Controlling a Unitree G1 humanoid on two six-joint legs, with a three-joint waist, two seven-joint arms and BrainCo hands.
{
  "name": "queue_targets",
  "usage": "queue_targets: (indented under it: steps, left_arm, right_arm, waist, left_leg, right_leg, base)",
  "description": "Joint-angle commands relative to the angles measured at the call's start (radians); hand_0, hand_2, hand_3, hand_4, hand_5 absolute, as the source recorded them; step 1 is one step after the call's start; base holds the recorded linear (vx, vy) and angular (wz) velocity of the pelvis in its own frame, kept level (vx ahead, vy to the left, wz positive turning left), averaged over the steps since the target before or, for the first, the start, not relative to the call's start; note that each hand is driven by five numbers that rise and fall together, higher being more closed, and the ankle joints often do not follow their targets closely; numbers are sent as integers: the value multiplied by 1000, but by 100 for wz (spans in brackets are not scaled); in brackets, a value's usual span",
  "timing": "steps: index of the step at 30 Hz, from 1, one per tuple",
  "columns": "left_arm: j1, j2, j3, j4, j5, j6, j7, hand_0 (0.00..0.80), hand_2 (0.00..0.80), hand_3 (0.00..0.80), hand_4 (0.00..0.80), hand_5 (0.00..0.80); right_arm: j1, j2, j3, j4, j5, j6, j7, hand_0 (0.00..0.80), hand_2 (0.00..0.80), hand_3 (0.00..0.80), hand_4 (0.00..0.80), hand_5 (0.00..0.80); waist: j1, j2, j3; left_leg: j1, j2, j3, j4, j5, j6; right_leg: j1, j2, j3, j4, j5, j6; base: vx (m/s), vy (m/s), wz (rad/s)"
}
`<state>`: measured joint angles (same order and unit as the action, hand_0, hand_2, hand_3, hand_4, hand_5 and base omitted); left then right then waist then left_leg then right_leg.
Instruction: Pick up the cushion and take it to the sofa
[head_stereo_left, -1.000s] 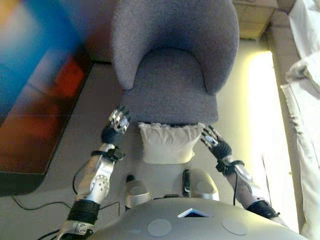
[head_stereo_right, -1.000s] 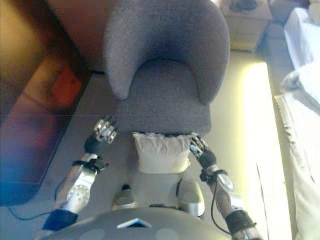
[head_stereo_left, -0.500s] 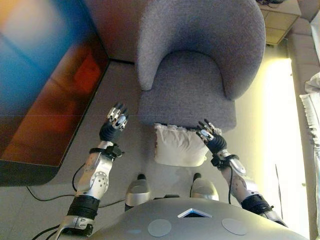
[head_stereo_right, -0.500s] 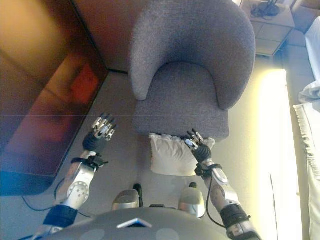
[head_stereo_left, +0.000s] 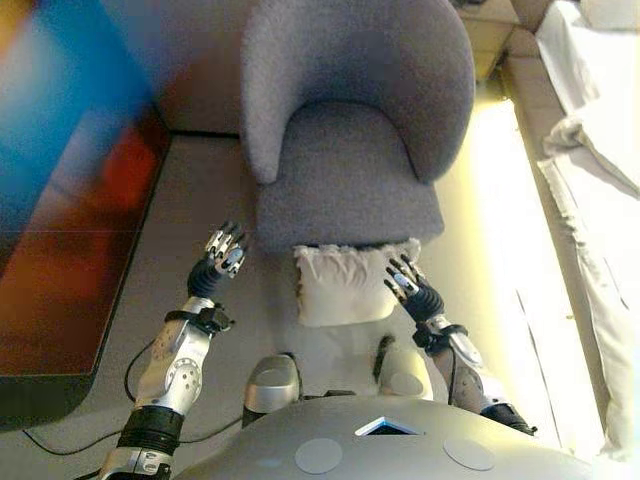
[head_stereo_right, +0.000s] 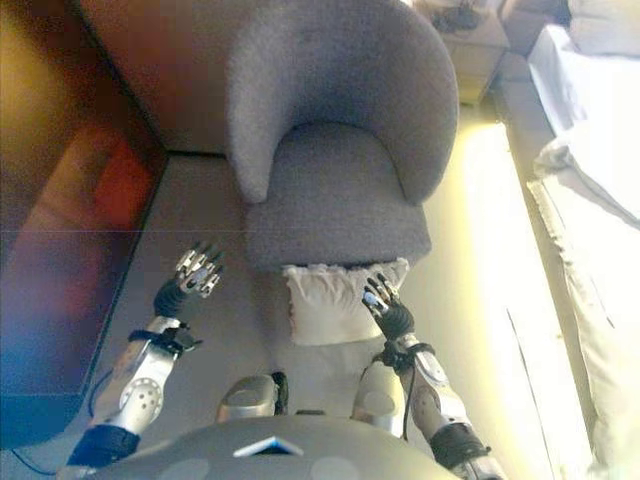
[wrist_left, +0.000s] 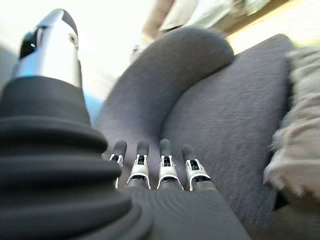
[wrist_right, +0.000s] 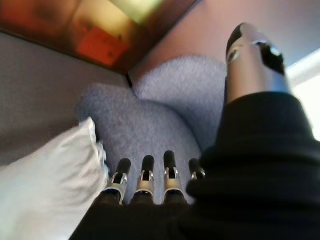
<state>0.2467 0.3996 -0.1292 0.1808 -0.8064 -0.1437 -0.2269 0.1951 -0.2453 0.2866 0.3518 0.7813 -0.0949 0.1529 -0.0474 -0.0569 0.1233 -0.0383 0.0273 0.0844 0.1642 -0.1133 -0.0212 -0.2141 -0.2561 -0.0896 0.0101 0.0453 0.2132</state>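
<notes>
A cream-white cushion (head_stereo_left: 345, 282) leans on the floor against the front of a grey armchair (head_stereo_left: 350, 190), also seen as the cushion (head_stereo_right: 332, 300). My left hand (head_stereo_left: 215, 266) hovers open to the cushion's left, apart from it, fingers straight. My right hand (head_stereo_left: 411, 290) is open at the cushion's right edge, fingers spread, close to or just touching the fabric. In the right wrist view the cushion (wrist_right: 45, 185) shows beside my fingers (wrist_right: 145, 180); in the left wrist view its frilled edge (wrist_left: 295, 145) lies off to the side of my fingers (wrist_left: 165, 167).
A dark glossy cabinet front (head_stereo_left: 70, 220) runs along the left. White bedding (head_stereo_left: 590, 130) lies on the right, with a strip of bright floor between it and the armchair. A small cabinet (head_stereo_right: 470, 40) stands behind the chair.
The camera has shifted, so the whole scene sits further left. My right hand stays at the cushion's right edge; my left hand keeps its gap from the cushion.
</notes>
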Motion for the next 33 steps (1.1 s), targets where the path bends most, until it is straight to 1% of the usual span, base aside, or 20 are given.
queue_targets:
  steps: [1, 4, 5, 7, 8, 10, 12, 13, 14, 15, 16, 17, 18, 19, 21, 23, 25, 29, 31, 33]
  left_arm:
    - [1, 5, -3, -92, -34, -59, -56, 0, 0, 0, 0, 0]
    - [21, -18, -9, -101, -5, -51, -72, 0, 0, 0, 0, 0]
    - [26, -29, -7, -104, 5, -43, -46, 0, 0, 0, 0, 0]
    - [27, -33, -3, -126, -4, -32, -28, 0, 0, 0, 0, 0]
    - [26, -33, -4, -140, 5, -30, -3, 0, 0, 0, 0, 0]
    - [21, -37, -2, -144, -14, -31, 14, 0, 0, 0, 0, 0]
    - [7, -49, -3, -139, -21, -31, 34, 0, 0, 0, 0, 0]
    - [2, -56, -5, -134, -25, -25, 36, 0, 0, 0, 0, 0]
    - [-3, -62, -9, -132, -28, -17, 38, 0, 0, 0, 0, 0]
    - [-8, -65, -13, -130, -29, -10, 39, 0, 0, 0, 0, 0]
    - [-11, -66, -19, -126, -32, -8, 42, 0, 0, 0, 0, 0]
    - [-13, -65, -23, -123, -40, -9, 38, 0, 0, 0, 0, 0]
    - [-11, -63, -26, -122, -45, -15, 31, 0, 0, 0, 0, 0]
    - [-9, -63, -27, -123, -47, -17, 28, 0, 0, 0, 0, 0]
    - [0, -54, -17, -134, -54, -6, 10, 0, 0, 0, 0, 0]
    - [10, -52, -9, -129, -52, -8, -21, 0, 0, 0, 0, 0]
    - [21, -56, -5, -120, -43, -17, -48, 0, 0, 0, 0, 0]
    - [28, -60, 5, -100, -47, -34, -94, 0, 0, 0, 0, 0]
    - [26, -54, 8, -112, -44, -31, -94, 0, 0, 0, 0, 0]
    - [13, -37, -6, -113, -25, -48, -53, 0, 0, 0, 0, 0]
  right_arm:
    - [-53, -23, -28, -66, 37, -23, 9, 0, 0, 0, 0, 0]
    - [-66, -7, -35, -48, 23, -12, -2, 0, 0, 0, 0, 0]
    - [-72, -6, -33, -51, 15, 1, -17, 0, 0, 0, 0, 0]
    - [-73, -15, -23, -88, 25, 24, -3, 0, 0, 0, 0, 0]
    - [-68, -22, -16, -101, 17, 34, -6, 0, 0, 0, 0, 0]
    - [-71, -34, -9, -90, 18, 38, 10, 0, 0, 0, 0, 0]
    - [-77, -47, -2, -83, 18, 44, 15, 0, 0, 0, 0, 0]
    - [-80, -49, 1, -74, 19, 40, 11, 0, 0, 0, 0, 0]
    - [-81, -51, 0, -66, 22, 35, 11, 0, 0, 0, 0, 0]
    - [-78, -51, -3, -60, 21, 30, 16, 0, 0, 0, 0, 0]
    - [-75, -50, -6, -56, 17, 29, 20, 0, 0, 0, 0, 0]
    - [-73, -48, -9, -51, 11, 24, 27, 0, 0, 0, 0, 0]
    - [-71, -47, -11, -46, 4, 16, 36, 0, 0, 0, 0, 0]
    - [-69, -48, -13, -47, 2, 13, 38, 0, 0, 0, 0, 0]
    - [-48, -55, -21, -67, 8, 2, 33, 0, 0, 0, 0, 0]
    - [-20, -64, -35, -75, 23, -16, 46, 0, 0, 0, 0, 0]
    - [-4, -67, -45, -76, 31, -28, 52, 0, 0, 0, 0, 0]
    - [20, -56, -50, -81, 21, -50, 56, 0, 0, 0, 0, 0]
    - [27, -54, -50, -94, 22, -57, 46, 0, 0, 0, 0, 0]
    - [9, -55, -36, -94, 36, -51, 11, 0, 0, 0, 0, 0]
  waist:
    - [-27, -22, 15]
    - [-31, -22, -2]
    - [-36, -17, -10]
    - [-43, -8, -17]
    - [-45, -6, -25]
    - [-48, -5, -37]
    - [-49, -6, -44]
    - [-47, -13, -43]
    - [-43, -19, -38]
    - [-38, -23, -32]
    - [-33, -19, -26]
    - [-27, -11, -20]
    - [-18, 8, -15]
    - [-11, 14, -9]
    - [17, 46, -1]
    - [39, 48, 10]
    - [46, 51, 14]
    - [37, 60, 13]
    - [33, 53, 10]
    - [34, 57, 6]
  left_leg:
    - [105, -23, -19, -27, -76, 13]
    - [135, 10, -34, 1, -98, -4]
    - [157, 36, -43, 12, -80, -15]
    - [174, 78, -40, 28, -37, -38]
    - [162, 107, -44, 72, 11, -54]
    - [147, 137, -48, 145, 66, -72]
    - [96, 141, -57, 289, 157, -90]
    - [48, 126, -62, 391, 186, -90]
    - [-10, 117, -67, 466, 199, -85]
    - [-57, 119, -62, 478, 205, -77]
    - [-78, 130, -57, 460, 202, -73]
    - [-79, 152, -45, 383, 214, -73]
    - [-81, 188, -26, 220, 239, -77]
    - [-71, 200, -17, 151, 247, -79]
    - [-98, 241, 1, -84, 327, -118]
    - [-120, 246, 4, -213, 361, -136]
    - [-150, 243, 3, -230, 352, -137]
    - [-134, 218, 42, -165, 302, -120]
    - [-158, 187, 24, -62, 240, -107]
    - [-158, 158, 0, -30, 206, -91]
  right_leg:
    - [-27, 27, 22, -48, 200, -6]
    - [-19, 38, 46, 27, 178, -9]
    - [-19, 48, 59, 60, 162, -16]
    - [-12, 64, 55, 85, 130, -31]
    - [-2, 81, 56, 95, 109, -51]
    - [10, 100, 43, 101, 91, -79]
    - [39, 127, 47, 102, 65, -123]
    - [57, 134, 49, 104, 56, -146]
    - [75, 140, 52, 105, 48, -163]
    - [94, 143, 54, 106, 38, -170]
    - [109, 149, 52, 107, 28, -171]
    - [125, 154, 45, 109, 9, -167]
    - [141, 161, 35, 108, -14, -154]
    - [152, 160, 32, 107, -26, -148]
    - [204, 168, 16, 79, -56, -129]
    - [254, 157, 12, 51, -70, -116]
    - [272, 151, 4, 44, -82, -110]
    - [292, 124, -5, 72, -113, -100]
    - [290, 99, 21, 95, -119, -94]
    - [273, 73, 39, 133, -129, -77]
  base:
    - [356, -140, 54]
    - [371, -145, 61]
    - [347, -122, 54]
    - [293, -120, 38]
    - [259, -157, 13]
    - [217, -183, 5]
    - [187, -205, 7]
    - [186, -197, 4]
    - [183, -150, 9]
    - [178, -68, 6]
    - [169, 36, -2]
    - [179, 175, -7]
    - [164, 225, 5]
    - [178, 275, 8]
    - [232, 230, 9]
    - [248, 130, 11]
    - [189, 99, -34]
    - [132, 156, -14]
    - [139, 188, -10]
    - [187, 205, -23]
